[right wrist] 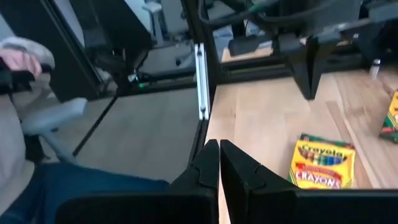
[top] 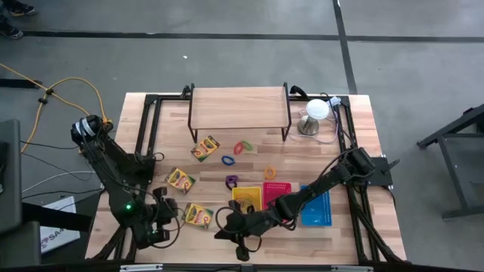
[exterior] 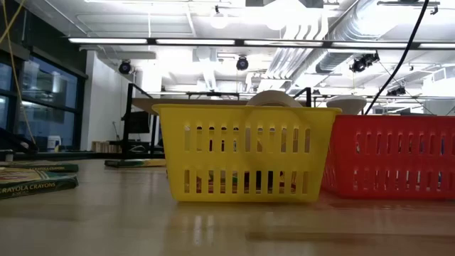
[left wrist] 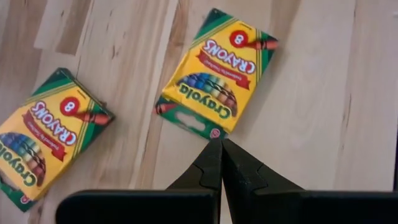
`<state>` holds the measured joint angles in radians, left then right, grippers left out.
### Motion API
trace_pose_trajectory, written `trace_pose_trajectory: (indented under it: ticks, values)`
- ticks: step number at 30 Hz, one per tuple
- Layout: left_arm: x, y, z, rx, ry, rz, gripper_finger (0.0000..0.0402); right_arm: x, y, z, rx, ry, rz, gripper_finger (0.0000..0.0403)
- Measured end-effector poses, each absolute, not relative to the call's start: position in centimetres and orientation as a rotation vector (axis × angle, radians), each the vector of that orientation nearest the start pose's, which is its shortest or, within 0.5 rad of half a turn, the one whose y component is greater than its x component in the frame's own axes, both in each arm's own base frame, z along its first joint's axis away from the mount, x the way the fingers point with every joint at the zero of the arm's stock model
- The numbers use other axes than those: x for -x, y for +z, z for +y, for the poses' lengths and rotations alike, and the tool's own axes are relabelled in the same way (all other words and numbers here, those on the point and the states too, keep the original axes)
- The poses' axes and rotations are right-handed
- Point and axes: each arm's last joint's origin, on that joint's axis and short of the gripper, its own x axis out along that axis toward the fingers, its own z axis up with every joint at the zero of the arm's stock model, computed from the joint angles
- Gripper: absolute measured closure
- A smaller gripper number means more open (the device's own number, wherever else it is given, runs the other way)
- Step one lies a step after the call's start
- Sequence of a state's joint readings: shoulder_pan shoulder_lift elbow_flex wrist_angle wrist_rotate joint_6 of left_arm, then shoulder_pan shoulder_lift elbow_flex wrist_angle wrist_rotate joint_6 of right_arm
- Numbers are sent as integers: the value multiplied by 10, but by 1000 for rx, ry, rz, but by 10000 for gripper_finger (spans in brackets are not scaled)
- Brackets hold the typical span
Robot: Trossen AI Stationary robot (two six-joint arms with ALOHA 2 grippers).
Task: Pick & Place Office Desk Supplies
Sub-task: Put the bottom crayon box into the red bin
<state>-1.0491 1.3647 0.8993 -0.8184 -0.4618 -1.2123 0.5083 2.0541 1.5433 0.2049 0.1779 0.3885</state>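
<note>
Far left of the high view: orange cable point(top: 72, 87) looping on the floor beside the wooden worktop point(top: 227, 249). Left tool point(top: 160, 227) low in the lower left of the frame, fingers pressed together, pinching nothing; its wrist view shows the tips just short of a crayon box point(left wrist: 216, 71), not touching. Three crayon boxes lie flat left of centre: one point(top: 180, 179) at mid-left, one point(top: 198, 215) below it near the front edge, one point(top: 205, 148) higher, tilted. Each is yellow with green borders and red lettering. Centre: small wooden shelf point(top: 240, 107) on dark legs at the back; below it loose loops, orange-red point(top: 243, 147) and blue point(top: 228, 159), then a purple clip point(top: 232, 181) and a small yellow piece point(top: 270, 173). Right tool point(top: 240, 250) at the bottom centre, at the worktop's front edge, fingers pressed together, empty; its arm crosses over the baskets. Yellow basket point(top: 246, 195), red basket point(top: 276, 193) and blue basket point(top: 318, 208) stand in a row. In the low view the yellow basket blocks most of the scene behind it. Upper right: white dome on metal base point(top: 315, 113). A person's sleeve point(right wrist: 15, 53) shows beyond the worktop in the right wrist view.
</note>
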Motion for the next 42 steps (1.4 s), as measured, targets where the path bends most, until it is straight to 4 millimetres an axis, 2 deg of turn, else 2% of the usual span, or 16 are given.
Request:
trace_pose_trajectory:
  ticks: [10,14,17,21,25,29,38,42]
  values:
    - [-127,207,-204,308,220,1048,401,-425,263,230,-174,290,327,401]
    - [-128,200,-206,293,234,1072,401,-427,263,226,-147,302,360,401]
    - [-128,199,-207,292,237,1076,401,-433,249,221,-132,285,404,401]
    - [-128,198,-207,292,237,1077,401,-446,218,214,-118,282,470,401]
    - [-130,198,-206,294,245,1072,401,-456,197,205,-105,250,493,401]
    - [-135,196,-204,276,255,1072,401,-459,192,198,-66,226,513,401]
    - [-155,175,-203,168,295,1104,401,-460,182,180,-45,212,640,401]
    - [-158,170,-202,149,312,1114,401,-462,182,174,-28,210,635,401]
